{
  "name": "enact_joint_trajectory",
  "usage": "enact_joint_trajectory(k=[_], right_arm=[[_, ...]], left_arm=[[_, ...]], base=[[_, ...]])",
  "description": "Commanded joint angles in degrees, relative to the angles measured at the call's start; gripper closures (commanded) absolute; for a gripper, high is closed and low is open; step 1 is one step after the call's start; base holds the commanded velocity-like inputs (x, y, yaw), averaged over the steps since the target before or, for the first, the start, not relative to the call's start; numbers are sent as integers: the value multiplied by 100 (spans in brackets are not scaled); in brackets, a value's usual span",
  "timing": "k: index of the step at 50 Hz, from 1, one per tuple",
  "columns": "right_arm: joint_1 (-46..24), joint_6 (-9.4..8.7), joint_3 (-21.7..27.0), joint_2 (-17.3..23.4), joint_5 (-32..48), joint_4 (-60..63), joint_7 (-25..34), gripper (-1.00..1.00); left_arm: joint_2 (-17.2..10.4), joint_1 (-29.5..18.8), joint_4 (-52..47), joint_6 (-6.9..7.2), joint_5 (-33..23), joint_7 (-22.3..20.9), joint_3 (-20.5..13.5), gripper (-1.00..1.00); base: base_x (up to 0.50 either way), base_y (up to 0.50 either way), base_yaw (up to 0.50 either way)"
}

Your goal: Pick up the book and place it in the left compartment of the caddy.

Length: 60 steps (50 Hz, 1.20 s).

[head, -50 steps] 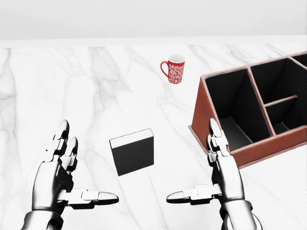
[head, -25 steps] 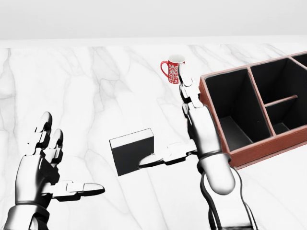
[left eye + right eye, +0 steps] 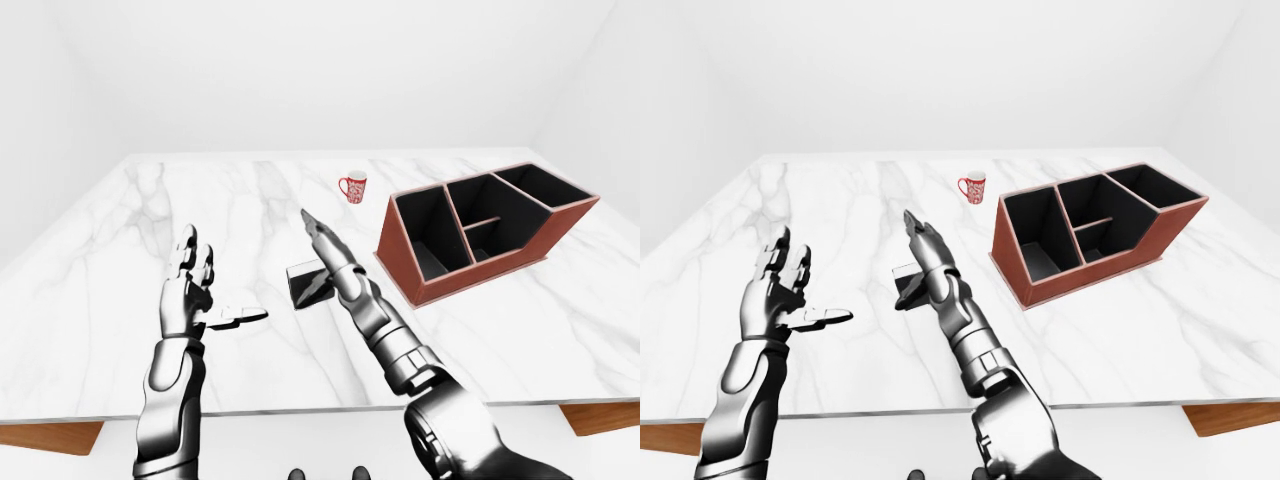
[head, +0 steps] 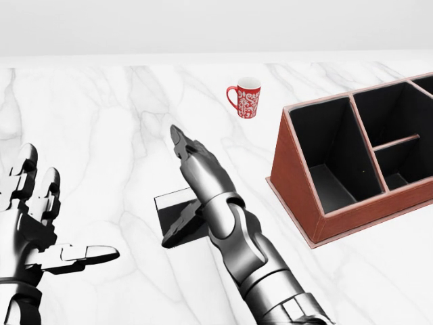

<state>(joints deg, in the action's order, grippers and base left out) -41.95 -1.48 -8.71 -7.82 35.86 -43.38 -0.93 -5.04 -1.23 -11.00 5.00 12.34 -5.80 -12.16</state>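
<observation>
The book (image 4: 170, 204), black with a white top edge, stands on the marble table (image 4: 101, 115) in the lower middle of the head view. My right hand (image 4: 181, 187) is open. Its straight fingers reach up over the book and its thumb lies across the book's face, hiding the book's right part. My left hand (image 4: 67, 210) is open and empty at the left edge, apart from the book. The red-brown caddy (image 4: 293, 177) with black compartments stands to the right. Its left compartment (image 4: 331, 162) is the large one nearest the book.
A red patterned mug (image 4: 247, 97) stands above the book, near the caddy's upper left corner. The eye views show the table's near edge (image 3: 300, 410) just below my arms, and white walls beyond the table.
My right hand has swung left from beside the caddy to over the book, thumb now across its face. My left hand has drifted left and a little higher in the picture. The book, caddy and mug have not moved.
</observation>
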Motion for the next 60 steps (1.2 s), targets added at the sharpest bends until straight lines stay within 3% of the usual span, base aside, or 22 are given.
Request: enact_joint_trajectory(k=[1, 5, 7, 14, 15, 16, 19, 25, 35, 39, 43, 44, 45, 46, 47, 50, 54, 58, 60], right_arm=[[-951, 408, 1, -21, 1120, -2690, -910, -100], [-949, 401, -140, -30, 1768, -2993, -1154, -100], [-907, 514, -212, -57, 2084, -3120, -1237, -100], [-718, 648, -232, -148, 2848, -3347, -1426, -100], [-677, 648, -238, -156, 2961, -3382, -1561, -47], [-684, 648, -169, -159, 2974, -3405, -1619, 100], [-692, 648, 5, -159, 2956, -3437, -1767, 100], [-747, 444, 51, -18, 3252, -3511, -2212, 100], [-709, 592, 177, 9, 3186, -3494, -2393, 100], [-812, 648, 336, 11, 2767, -3361, -2327, 100], [-1041, 648, 721, 90, 1434, -2573, -1528, 100], [-900, 648, 919, 131, 780, -1591, -796, 100], [-796, 648, 767, 160, 614, -1325, -708, 100], [-440, 222, 907, 161, -7, 222, 110, 100], [-157, -352, 831, 186, -338, 1224, 552, 100], [163, -352, 1050, 394, -1599, 3722, 1413, 100], [32, -352, 1549, 1062, -3242, 4927, 1164, 100], [-73, -352, 2332, 1833, -4797, 5317, 422, 100], [5, -352, 2413, 2191, -5252, 5307, 75, 100]], left_arm=[[-57, 7, -170, 0, 193, -33, -164, -100], [-47, 34, -190, 0, 196, -52, -167, -100], [-39, 19, -146, 0, 182, -47, -151, -100], [-6, 58, -102, 0, 139, -65, -85, -100], [7, 77, -128, 0, 131, -63, -64, -100], [21, 102, -162, 0, 115, -64, -40, -100], [51, 180, -278, 0, 91, -78, 0, -100], [83, 258, -398, 0, 78, -122, -4, -100], [124, 298, -499, 0, 44, -136, 21, -100], [133, 308, -488, 0, 26, -138, 35, -100], [141, 297, -437, 0, 7, -128, 48, -100], [151, 315, -434, 0, -13, -127, 73, -100], [152, 316, -433, 0, -14, -127, 75, -100], [160, 326, -411, 0, -39, -129, 100, -100], [165, 326, -398, 0, -47, -128, 109, -100], [187, 358, -396, 0, -93, -126, 167, -100], [208, 390, -409, 0, -137, -131, 217, -100], [230, 403, -397, 0, -197, -126, 284, -100], [237, 416, -425, 0, -213, -127, 305, -100]], base=[[0, 0, 0], [0, 0, 0], [0, 0, 0], [0, 0, 0], [0, 0, 0], [0, 0, 0], [0, 0, 0], [0, 0, 0], [0, 0, 0], [0, 0, 0], [0, 0, 0], [0, 0, 0], [0, 0, 0], [0, 0, 0], [0, 0, 0], [0, 0, 0], [0, 0, 0], [0, 0, 0], [0, 0, 0]])
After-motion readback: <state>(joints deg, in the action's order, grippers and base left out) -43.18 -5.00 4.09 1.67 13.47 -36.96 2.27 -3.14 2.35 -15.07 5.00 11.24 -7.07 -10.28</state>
